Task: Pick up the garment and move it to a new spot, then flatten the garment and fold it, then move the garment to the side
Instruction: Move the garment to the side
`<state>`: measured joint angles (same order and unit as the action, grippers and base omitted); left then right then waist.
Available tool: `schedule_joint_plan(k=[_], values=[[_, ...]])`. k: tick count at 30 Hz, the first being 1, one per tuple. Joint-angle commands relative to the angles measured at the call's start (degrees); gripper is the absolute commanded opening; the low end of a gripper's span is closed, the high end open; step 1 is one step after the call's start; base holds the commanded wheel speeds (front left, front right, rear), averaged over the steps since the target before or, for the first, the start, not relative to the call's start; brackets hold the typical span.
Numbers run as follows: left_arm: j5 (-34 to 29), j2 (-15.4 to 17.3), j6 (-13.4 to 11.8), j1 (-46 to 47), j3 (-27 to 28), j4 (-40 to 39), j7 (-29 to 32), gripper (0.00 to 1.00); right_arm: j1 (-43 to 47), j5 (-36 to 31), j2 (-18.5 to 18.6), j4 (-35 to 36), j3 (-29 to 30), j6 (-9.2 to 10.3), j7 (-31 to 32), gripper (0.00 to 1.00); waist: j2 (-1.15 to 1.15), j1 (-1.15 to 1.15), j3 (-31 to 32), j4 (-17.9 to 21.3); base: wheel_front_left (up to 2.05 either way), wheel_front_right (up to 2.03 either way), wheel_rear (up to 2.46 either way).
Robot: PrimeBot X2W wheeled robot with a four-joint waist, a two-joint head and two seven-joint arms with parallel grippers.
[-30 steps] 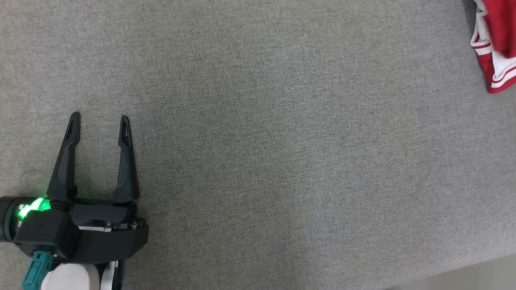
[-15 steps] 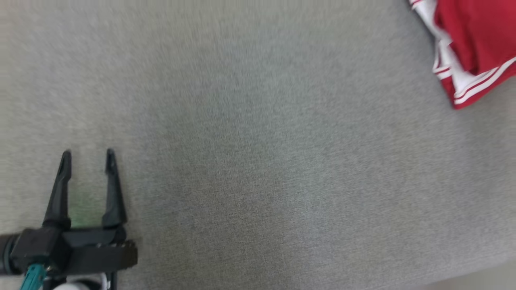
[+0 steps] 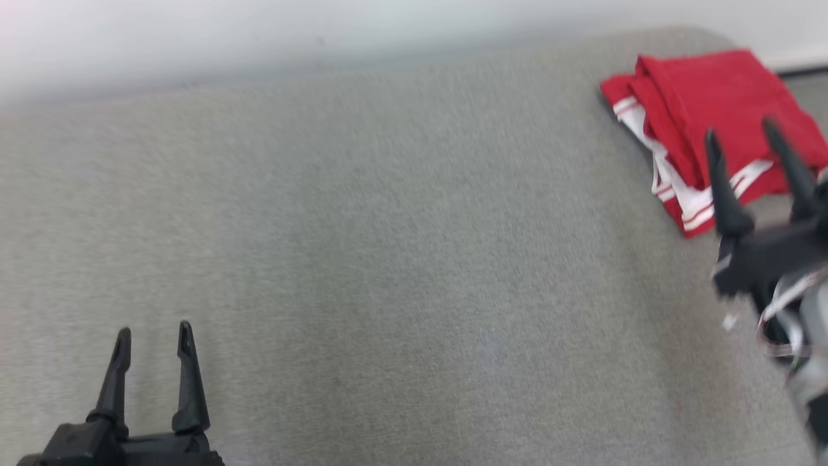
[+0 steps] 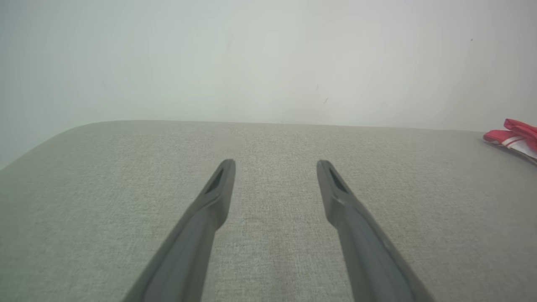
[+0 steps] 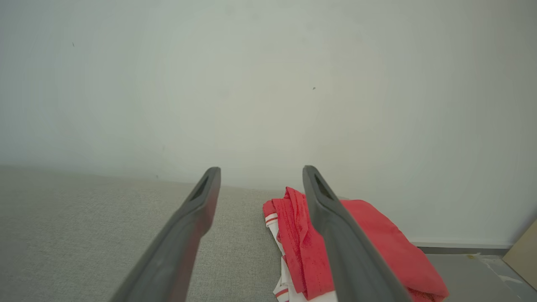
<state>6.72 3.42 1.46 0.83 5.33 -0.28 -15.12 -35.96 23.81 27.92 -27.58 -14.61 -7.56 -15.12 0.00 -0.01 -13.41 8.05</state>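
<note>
While the head view blurs, right wrist shows garment (image 5: pixel 298 235) creases.

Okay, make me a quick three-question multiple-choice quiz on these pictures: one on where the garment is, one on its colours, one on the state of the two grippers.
1. In the head view, where on the grey padded surface does the garment lie?
A. At the far right corner
B. At the near left corner
C. In the centre

2. What colours is the garment?
A. Blue and yellow
B. Red with white stripes
C. Plain black

3. How do the left gripper and the right gripper stand?
A. Both open, holding nothing
B. Both shut on the garment
C. Left shut, right open

Answers:
1 A: it sits at the upper right, near the wall.
2 B: it is red cloth with white bands along its edge.
3 A: each wrist view shows its fingers spread apart and gripping nothing.
</note>
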Motion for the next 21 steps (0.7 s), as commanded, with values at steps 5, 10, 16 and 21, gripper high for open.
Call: schedule_joint_plan(k=[5, 10, 16, 21], values=[[0.6, -0.3, 0.3, -1.9, 0.2, 1.8, 0.0, 1.00, 10.7, -2.3, -3.5, 5.6, 3.6, 0.18, 0.0, 1.00, 0.00, 0.01, 6.3, -4.2, 0.00, 0.00, 0.00], [0.7, -0.4, 0.2, -3.3, 0.4, 2.9, 0.0, 1.00, 22.0, -3.9, -8.4, 11.5, 6.0, 0.18, 0.0, 1.00, 0.00, 0.01, 8.7, -5.4, 0.00, 0.00, 0.00], [1.1, -0.5, 0.2, -4.5, 0.3, 4.3, 0.0, 1.00, 29.9, -4.7, -13.2, 14.6, 7.1, 0.17, 0.0, 1.00, 0.00, 0.01, 11.5, -5.9, 0.00, 0.00, 0.00], [1.3, -0.5, 0.4, -5.2, 0.0, 5.4, 0.0, 1.00, 34.1, -6.1, -15.6, 15.6, 8.3, 0.18, 0.0, 1.00, 0.00, 0.01, 13.4, -6.3, 0.00, 0.00, 0.00]])
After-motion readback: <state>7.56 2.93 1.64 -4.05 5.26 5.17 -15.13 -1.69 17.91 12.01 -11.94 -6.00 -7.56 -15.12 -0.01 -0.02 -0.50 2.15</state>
